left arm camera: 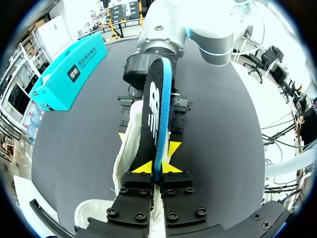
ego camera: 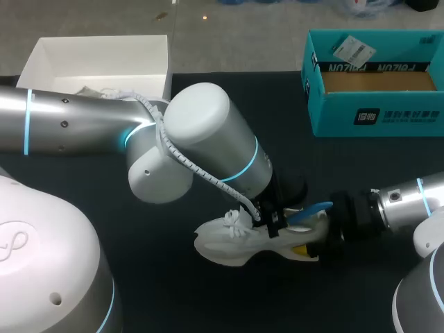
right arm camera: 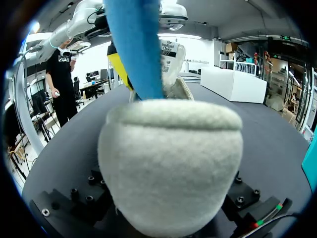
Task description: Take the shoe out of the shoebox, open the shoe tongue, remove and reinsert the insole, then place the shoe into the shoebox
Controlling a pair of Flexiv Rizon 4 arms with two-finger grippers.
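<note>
Left gripper (left arm camera: 157,167) pinches the insole (left arm camera: 153,99) while right gripper (ego camera: 305,232) clamps the shoe (ego camera: 222,246).

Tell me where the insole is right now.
Pinched in the left gripper, the insole sticks up out of the heel end of the shoe, right of centre in the head view, just ahead of the right gripper.

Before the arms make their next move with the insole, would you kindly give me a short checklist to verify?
1. Left gripper shut on the insole: ok.
2. Insole fully clear of the shoe: not yet.
3. Shoe out of the shoebox, on the table: ok.
4. Right gripper firmly holding the heel: cannot tell.
5. Shoebox open for the return: ok.
</note>
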